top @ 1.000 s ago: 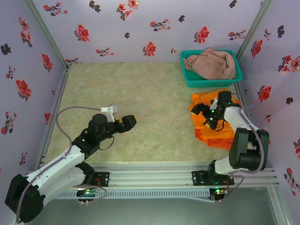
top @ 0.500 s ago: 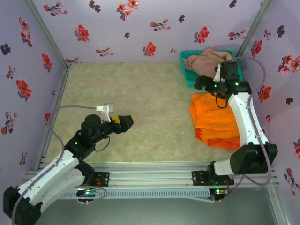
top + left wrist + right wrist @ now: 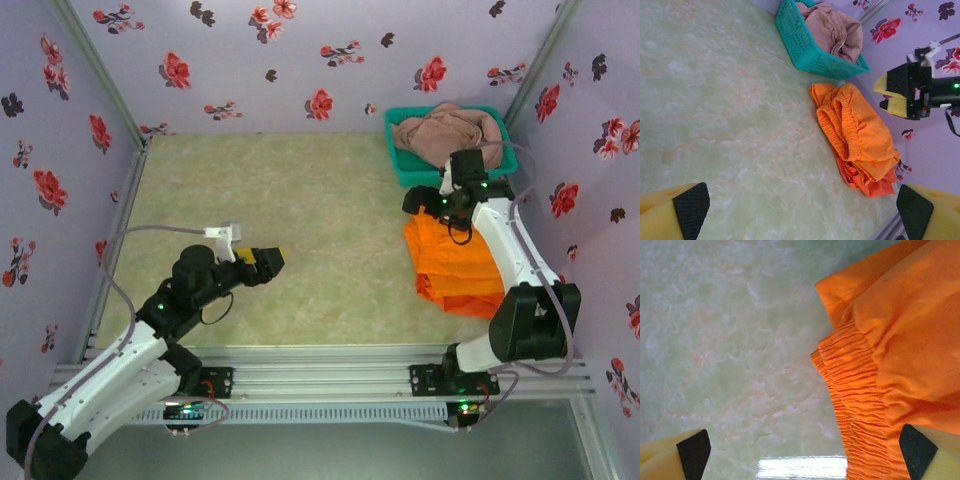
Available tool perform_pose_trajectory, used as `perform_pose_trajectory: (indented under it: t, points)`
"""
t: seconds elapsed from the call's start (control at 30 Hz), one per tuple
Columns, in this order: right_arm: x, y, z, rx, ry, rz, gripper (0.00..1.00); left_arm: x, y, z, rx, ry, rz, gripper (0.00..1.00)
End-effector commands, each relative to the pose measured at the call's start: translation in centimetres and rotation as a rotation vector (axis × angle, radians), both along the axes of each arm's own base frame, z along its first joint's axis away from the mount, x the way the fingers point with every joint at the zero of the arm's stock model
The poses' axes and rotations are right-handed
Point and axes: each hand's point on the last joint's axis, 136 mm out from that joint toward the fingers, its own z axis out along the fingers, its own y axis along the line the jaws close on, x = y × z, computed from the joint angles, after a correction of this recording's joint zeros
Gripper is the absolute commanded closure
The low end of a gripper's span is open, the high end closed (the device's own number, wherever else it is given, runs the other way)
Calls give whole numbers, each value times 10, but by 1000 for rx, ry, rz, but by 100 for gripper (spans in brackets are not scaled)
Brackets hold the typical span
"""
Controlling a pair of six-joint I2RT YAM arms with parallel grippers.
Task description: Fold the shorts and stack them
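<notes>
Two folded orange shorts (image 3: 458, 262) lie stacked on the right of the table; they also appear in the left wrist view as orange shorts (image 3: 860, 131), gathered waistband facing left. The pink-brown shorts (image 3: 448, 135) lie crumpled in the teal basket (image 3: 440, 178). My right gripper (image 3: 432, 203) hovers open over the far edge of the stack, holding nothing; its wrist view shows the orange waistband (image 3: 860, 390) between wide pads (image 3: 692, 452). My left gripper (image 3: 268, 262) stands open and empty over bare table at the centre-left, its fingertips (image 3: 690, 210) far apart.
The teal basket (image 3: 810, 47) sits in the far right corner against floral walls. A metal rail (image 3: 320, 375) runs along the near edge. The pale green tabletop (image 3: 300, 190) stretches wide on the left and centre.
The right arm rose off the orange stack toward the basket, then settled back slightly left over the stack's far edge. The left arm drew back a little toward its base.
</notes>
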Motion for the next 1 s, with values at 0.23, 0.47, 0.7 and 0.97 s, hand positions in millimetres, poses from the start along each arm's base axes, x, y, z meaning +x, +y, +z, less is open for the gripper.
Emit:
perform_pose_trajectory:
  t: [0.23,0.47,0.7,0.97]
  points:
    - [50,36,-23,170,-8,60,1,1,3,-5,-10,-3,13,0]
    - [52,35,-85,172,96,23,1,1,3,-9,-14,5,16,1]
    - [33,31,-147,170,223,-17,1,-2,6,-11,-20,6,20,1]
    - [40,37,-96,213,123,2,1,-3,7,-8,-26,-2,20,0]
